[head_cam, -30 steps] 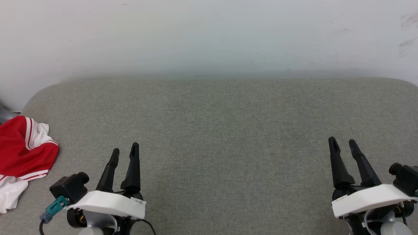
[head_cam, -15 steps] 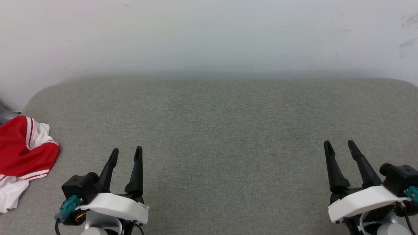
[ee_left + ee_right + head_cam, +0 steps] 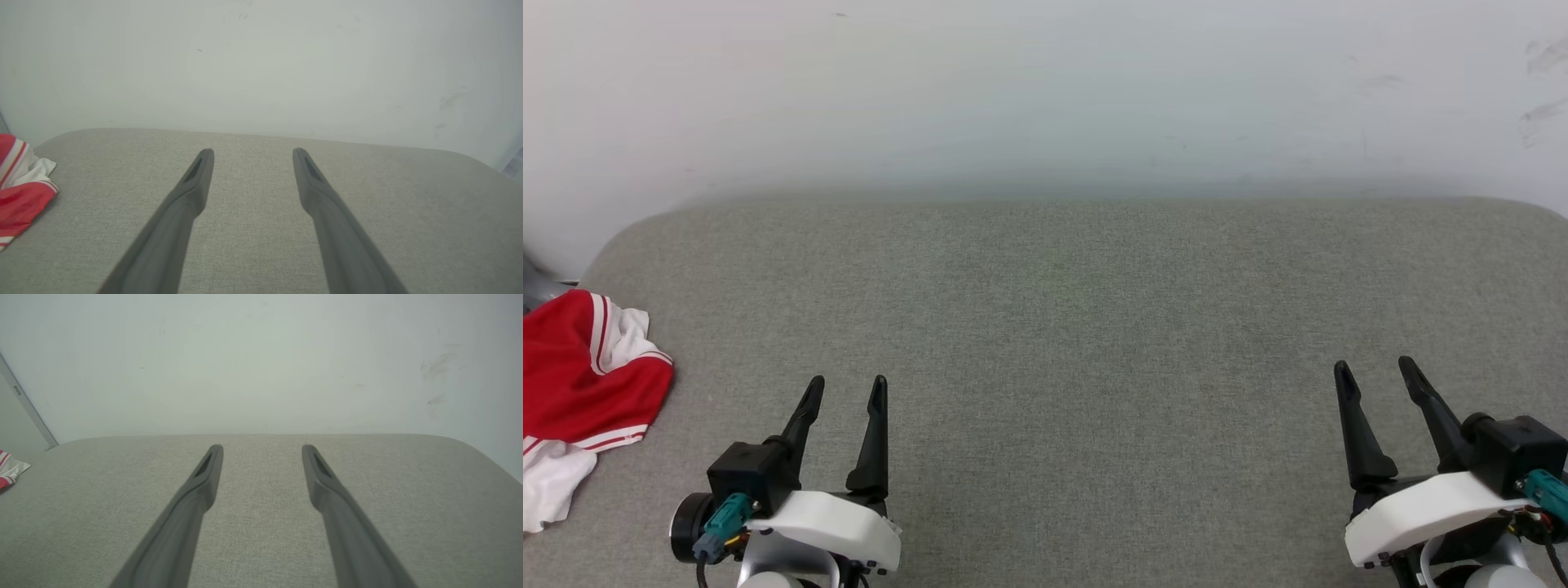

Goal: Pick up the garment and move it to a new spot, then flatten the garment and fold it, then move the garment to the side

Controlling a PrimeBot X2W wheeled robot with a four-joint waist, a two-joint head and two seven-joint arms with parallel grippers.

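1. Since the garment [image 3: 584,367] lies crumpled at the far left edge of the grey cushion [image 3: 1094,327], with part of it running out of my head view, I judge it soft, light and limp. It will sag and trail from wherever I pinch it, not slip or break. How much cloth lies beyond that edge I cannot tell; possibly most of the shirt.
2. My best hold, I think, is a raised fold of the red cloth or the striped hem of the white sleeve, where the fabric stands up off the cushion. A flat patch would give my fingers nothing to bite.
3. My left pincer [image 3: 848,382] hovers near the garment, to its right and not touching it. Its fingers are spread wide and empty, pointing toward the wall [image 3: 1045,98].
4. Between my two pincers the cushion is bare, which gives broad room for laying the shirt out and flattening it.
5. My right pincer [image 3: 1374,365] sits at the lower right, well apart from the garment, its fingers likewise spread with nothing between them.
6. Edges to mind: the cushion's rounded left corner is close by the garment, so cloth could slide off there. The wall closes the far side, and the right corner rounds away too.
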